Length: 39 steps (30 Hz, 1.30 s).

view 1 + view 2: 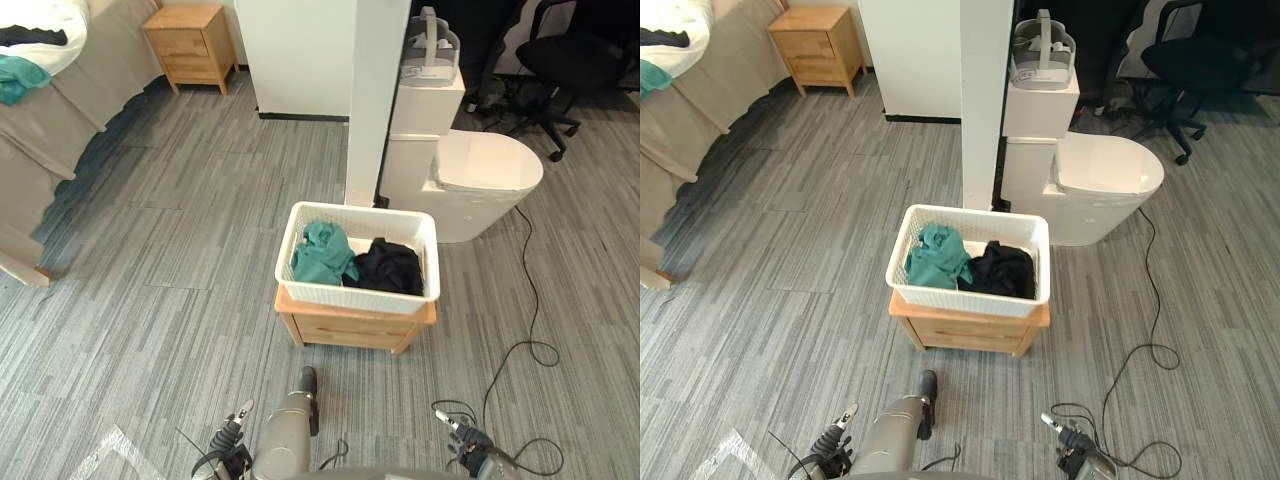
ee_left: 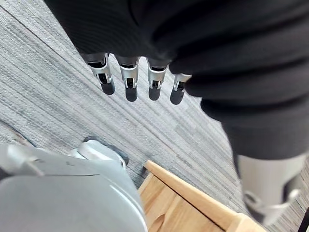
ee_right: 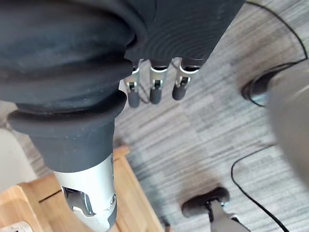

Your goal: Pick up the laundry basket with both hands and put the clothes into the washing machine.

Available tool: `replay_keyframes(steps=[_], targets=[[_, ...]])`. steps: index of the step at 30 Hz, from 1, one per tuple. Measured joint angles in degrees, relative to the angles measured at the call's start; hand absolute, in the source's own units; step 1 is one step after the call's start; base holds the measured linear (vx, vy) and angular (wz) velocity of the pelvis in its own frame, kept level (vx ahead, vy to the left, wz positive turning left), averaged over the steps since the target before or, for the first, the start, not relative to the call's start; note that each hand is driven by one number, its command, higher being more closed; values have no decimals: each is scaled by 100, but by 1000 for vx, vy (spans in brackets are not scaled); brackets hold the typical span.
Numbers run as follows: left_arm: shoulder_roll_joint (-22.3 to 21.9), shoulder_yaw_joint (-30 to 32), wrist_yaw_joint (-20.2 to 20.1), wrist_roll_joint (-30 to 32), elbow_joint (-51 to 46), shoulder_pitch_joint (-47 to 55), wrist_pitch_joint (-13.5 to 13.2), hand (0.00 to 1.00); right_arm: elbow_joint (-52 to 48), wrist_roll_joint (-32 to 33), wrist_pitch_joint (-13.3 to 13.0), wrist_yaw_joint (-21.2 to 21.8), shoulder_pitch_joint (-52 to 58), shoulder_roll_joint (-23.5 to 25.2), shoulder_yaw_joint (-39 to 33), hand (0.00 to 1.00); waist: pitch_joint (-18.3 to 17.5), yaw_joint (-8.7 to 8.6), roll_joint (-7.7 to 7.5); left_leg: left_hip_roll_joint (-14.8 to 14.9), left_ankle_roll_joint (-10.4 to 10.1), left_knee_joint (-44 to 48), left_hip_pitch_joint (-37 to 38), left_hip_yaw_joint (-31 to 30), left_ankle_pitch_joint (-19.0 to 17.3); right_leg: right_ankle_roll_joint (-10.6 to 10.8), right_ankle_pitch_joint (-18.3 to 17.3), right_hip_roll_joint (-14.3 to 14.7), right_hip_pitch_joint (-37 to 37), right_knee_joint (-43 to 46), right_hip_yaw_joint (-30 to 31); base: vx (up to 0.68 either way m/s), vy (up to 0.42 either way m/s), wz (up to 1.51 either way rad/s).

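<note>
We list, from the left: a bed (image 1: 60, 110) with a teal cloth on it; a wooden nightstand (image 1: 190, 45) against the far wall. Left hand (image 2: 129, 79): fingers straight and hanging over the grey floor, holding nothing, near a corner of the low wooden cabinet (image 1: 350, 328). On that cabinet, at centre, we record the white laundry basket (image 1: 355, 297), upright, with a teal garment (image 1: 322, 255) in its left half and a black garment (image 1: 388, 268) in its right. Behind it are a white pillar (image 1: 375, 100), then a white toilet (image 1: 485, 175) with a headset (image 1: 430, 50) on its tank. Right hand (image 3: 155, 84): fingers relaxed, empty, apart from the basket. Far right is a black office chair (image 1: 570, 50).
</note>
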Motion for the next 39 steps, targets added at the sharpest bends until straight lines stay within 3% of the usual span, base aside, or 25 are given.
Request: replay_keyframes(steps=[1,3,5,6,8,9,10,11,14,18,22,26,27,31,39], targets=[[78,-4,3,-2,101,10,16,0,137,-5,40,57,56,86,-156,0,-8,-135,-68,-104,139,-7,429,-15,-213,388,506,-89,-412,1174,180,718,247,7],[90,2,1,-2,105,10,22,0,144,-51,116,105,132,119,-242,0,2,-105,11,-51,150,-221,990,21,-345,41,122,-182,-717,1597,-76,537,154,-11],[76,10,0,13,63,5,16,0,134,-115,124,197,158,111,-333,0,9,-110,165,114,107,-668,1612,33,-375,-223,-210,-341,-918,1176,-862,443,91,-18],[74,23,1,16,61,3,17,0,119,-120,117,175,150,103,-357,0,5,-112,233,206,80,-840,1849,36,-392,-206,-293,-387,-1078,614,-1206,269,-3,-7],[84,60,4,42,55,-41,14,0,126,-116,129,163,158,135,-459,0,-16,-118,213,316,-30,-921,2064,-4,-526,-154,-192,-414,-1247,-627,-1352,318,-75,12],[91,60,1,50,54,-40,9,0,128,-116,141,157,168,153,-474,0,-32,-112,186,333,-91,-919,2095,-26,-588,-180,-26,-436,-1267,-1017,-1361,328,-184,27],[107,95,2,58,61,-11,7,0,132,-115,183,146,198,216,-537,0,-117,-95,46,268,-205,-908,2120,-77,-675,-215,727,-491,-1361,-1616,-1293,273,-252,27],[135,262,9,63,87,59,22,0,153,-114,217,145,220,287,-608,0,-207,-93,-150,169,-325,-902,2147,-165,-772,1,1153,-541,-1393,-1731,-1116,218,-224,18],[-138,473,6,71,140,252,22,0,165,-109,212,144,226,222,-725,0,-400,-95,70,438,-540,-904,2154,-372,-893,67,868,-260,-920,-2504,-1407,197,-294,13],[-251,504,-9,68,184,255,52,0,127,-16,207,44,345,87,-703,0,-508,-114,301,726,-703,-1028,2065,-734,-832,-42,943,138,-596,-3111,-1791,139,-195,42],[-245,699,-5,66,184,267,52,0,-54,161,102,9,331,59,-435,0,-576,-110,236,826,-763,-1122,2024,-755,-822,-100,1034,279,-516,-3438,-1849,58,-78,6],[-189,957,4,66,166,357,49,0,-715,455,101,-65,411,52,-296,0,-604,-167,74,785,-770,-1173,1954,-702,-825,-71,1147,286,-524,-3677,-1822,40,2,-5],[-154,965,6,72,146,377,49,0,-1210,468,100,-91,476,34,-264,0,-609,-264,76,746,-771,-1183,1955,-674,-828,-48,1161,247,-529,-3704,-1800,47,37,-9],[11,964,15,149,-475,425,49,0,-2803,406,84,-168,481,-152,-157,0,-575,-320,165,652,-748,-1178,1832,-391,-847,-20,1373,185,-706,-3891,-1549,10,54,-33],[335,512,393,129,-2487,-245,-143,0,-3772,33,96,-374,1,-486,326,0,-157,-311,329,615,-731,-924,1221,-354,-824,-68,1628,148,-1254,-3889,-1502,-63,0,-8]])
